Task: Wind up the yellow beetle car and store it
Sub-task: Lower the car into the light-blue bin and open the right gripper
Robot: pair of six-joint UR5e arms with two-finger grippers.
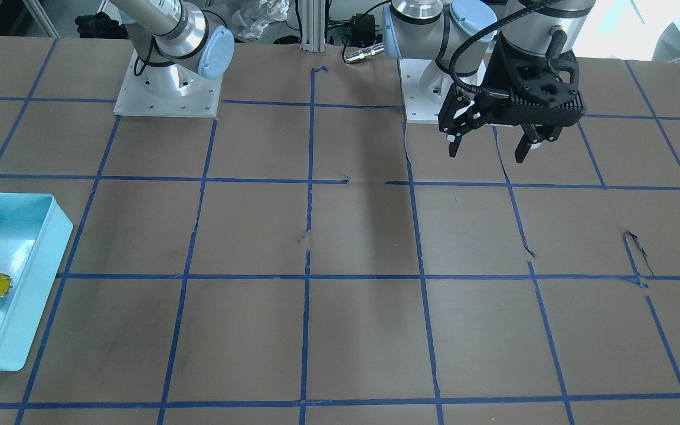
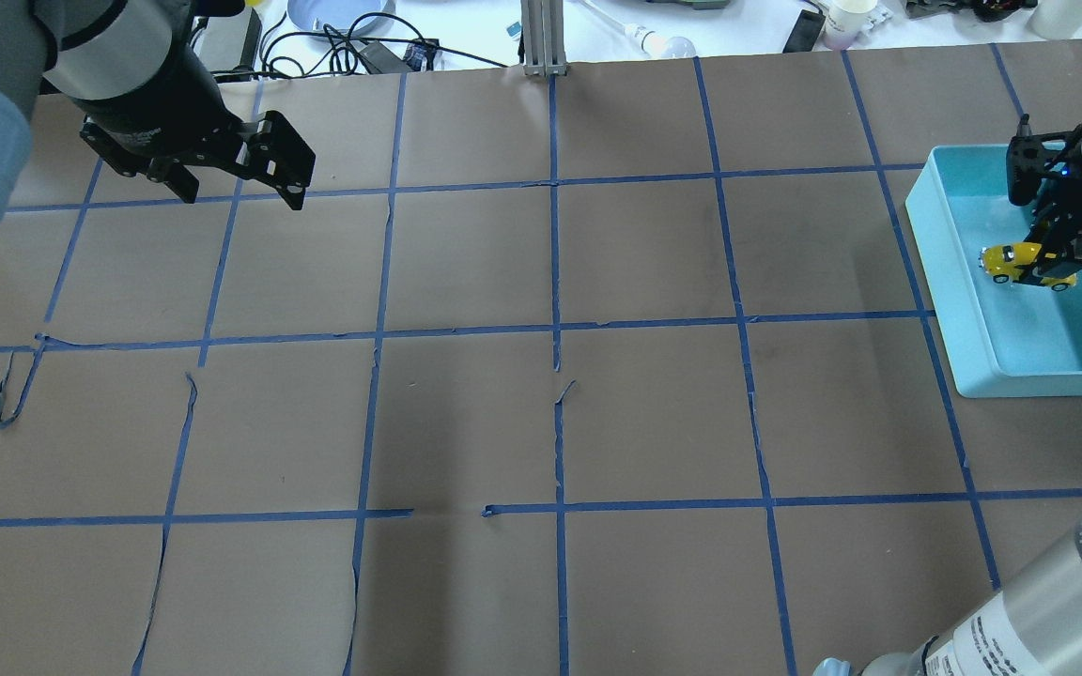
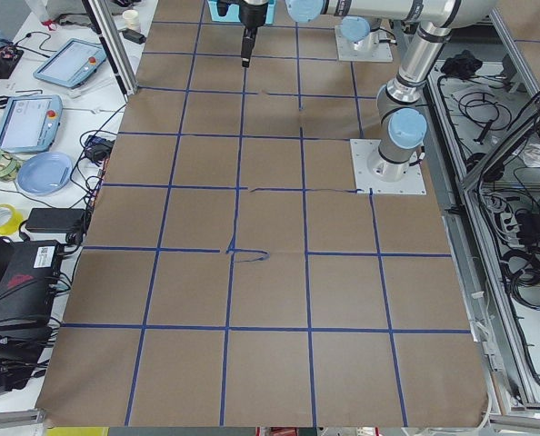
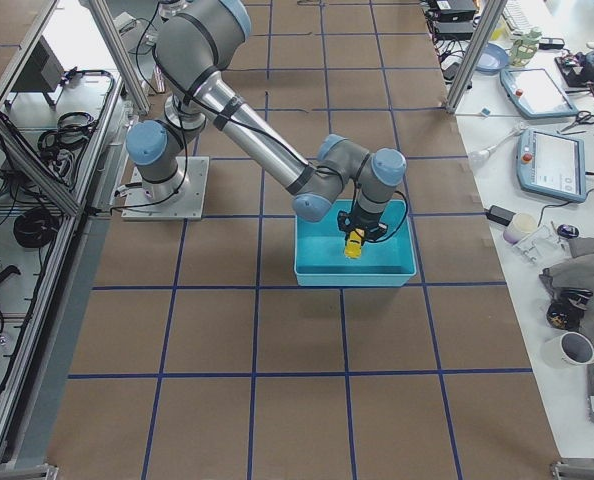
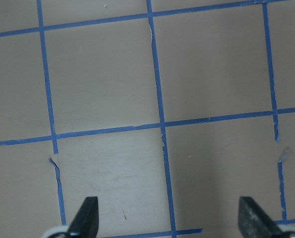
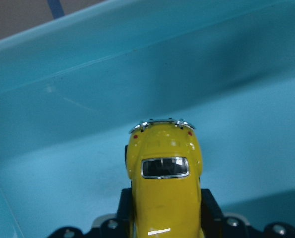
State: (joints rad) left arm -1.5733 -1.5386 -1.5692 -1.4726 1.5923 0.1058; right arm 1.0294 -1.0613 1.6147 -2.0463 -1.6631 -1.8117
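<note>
Seemingly unreadable arm lettering [image 2: 1006, 627], turquoise bin [image 2: 964, 324] around right gripper [image 2: 1053, 255] clenched on yellow beetle car [image 6: 162, 183], left gripper [image 1: 486, 154] released.

Desk [image 2: 466, 282]: flat surface, fully covered in brown paper and divided into large squares by a blue tape grid [image 2: 555, 263].

Tape condition: defective in places. One strip has lifted into a loose loop [image 2: 10, 394] toward the robot's left end. One cross line has a gap [image 2: 447, 513] near the middle. Several other strips are wrinkled or peeling. The paper shows faint dark scuffs.

Items directly on the desk:
- Turquoise tray [image 2: 1067, 383], lying flat at the robot's right end.
- Two pale square base plates, one for the right arm [image 1: 139, 103] and one for the left arm [image 1: 417, 115], set well apart along the robot's side.
</note>
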